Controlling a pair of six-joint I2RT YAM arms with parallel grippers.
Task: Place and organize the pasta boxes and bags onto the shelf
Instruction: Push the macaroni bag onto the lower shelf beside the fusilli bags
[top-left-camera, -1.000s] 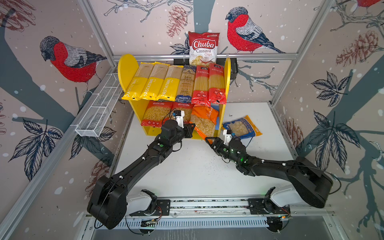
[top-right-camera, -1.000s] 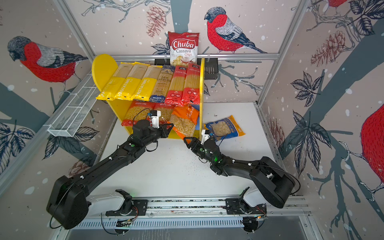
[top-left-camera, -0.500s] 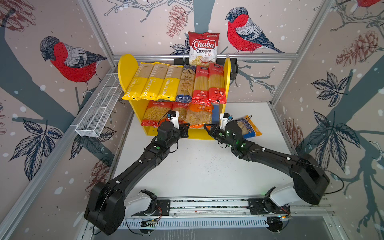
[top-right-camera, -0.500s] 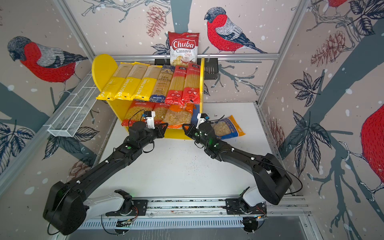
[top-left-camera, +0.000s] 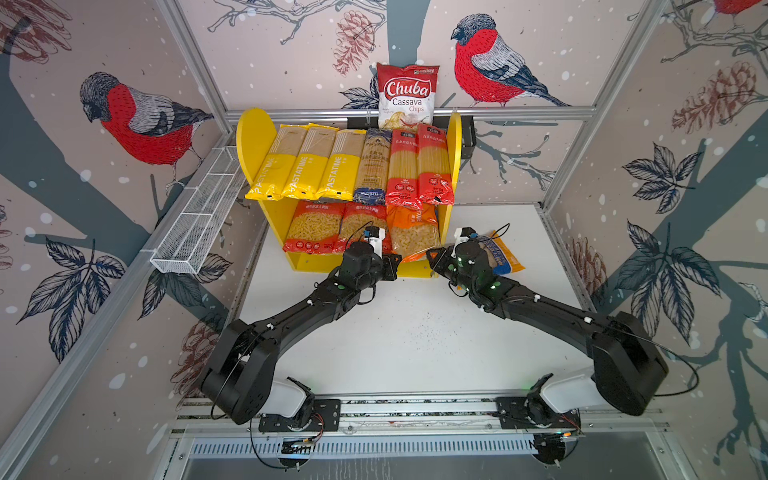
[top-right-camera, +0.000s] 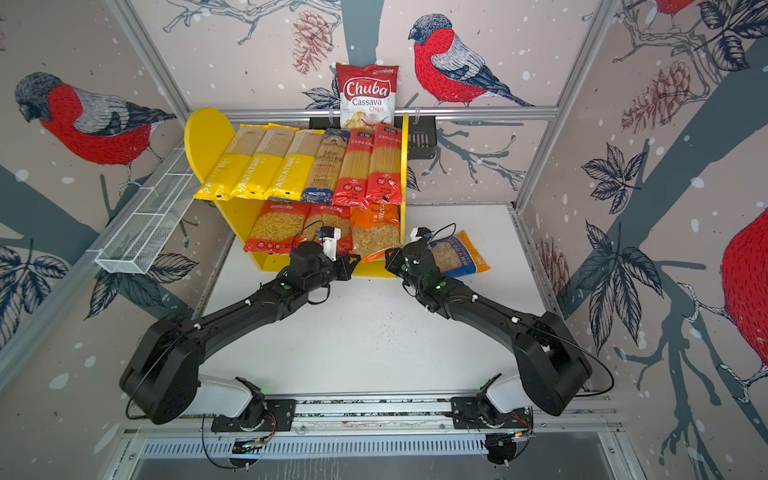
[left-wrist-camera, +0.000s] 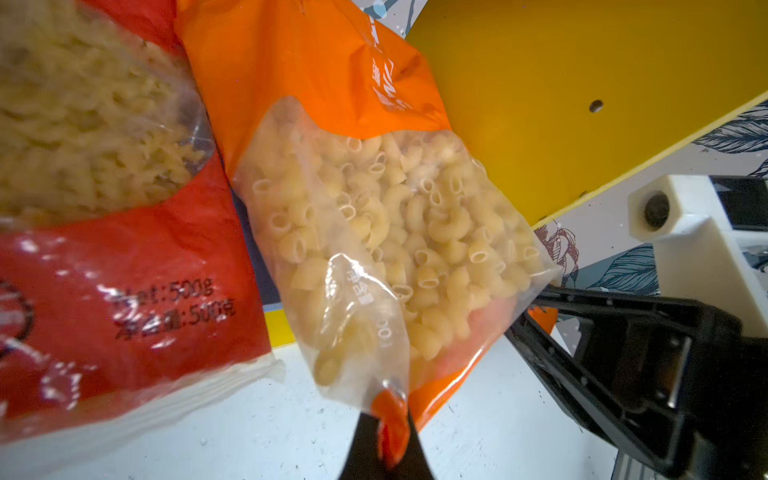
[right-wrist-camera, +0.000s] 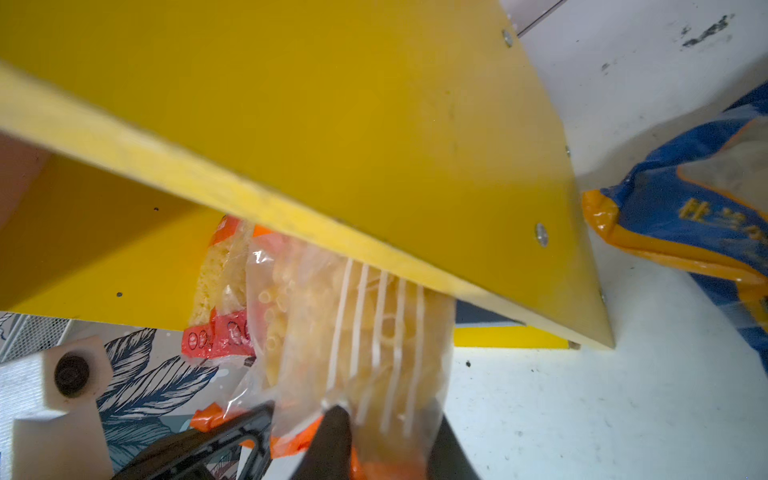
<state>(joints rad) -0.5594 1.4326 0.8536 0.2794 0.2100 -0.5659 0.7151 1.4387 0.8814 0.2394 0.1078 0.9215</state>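
Note:
The yellow-sided shelf (top-left-camera: 249, 137) (top-right-camera: 203, 133) carries long yellow (top-left-camera: 307, 166), dark blue (top-left-camera: 372, 166) and red (top-left-camera: 417, 166) spaghetti packs on top. Two red bags (top-left-camera: 313, 226) and an orange macaroni bag (top-left-camera: 411, 232) (top-right-camera: 374, 232) lie on the lower tier. My left gripper (top-left-camera: 397, 262) (left-wrist-camera: 388, 440) is shut on the orange bag's (left-wrist-camera: 374, 208) bottom corner. The right gripper (top-left-camera: 430, 255) (right-wrist-camera: 390, 424) is opening around the same bag's (right-wrist-camera: 353, 332) clear end beside the shelf's side panel (right-wrist-camera: 332, 104). A blue bag (top-left-camera: 498, 257) (right-wrist-camera: 685, 216) lies on the table to the right of the shelf.
A Chuba chips bag (top-left-camera: 407, 95) stands in a black basket (top-left-camera: 465, 133) behind the shelf. A white wire rack (top-left-camera: 195, 224) hangs on the left wall. The white table (top-left-camera: 415, 332) stretches in front of the shelf between both arms.
The right gripper moved toward the shelf with the orange bag. It went from tilted in front of the shelf to lying on the lower tier beside the red bags. The right jaws narrowed.

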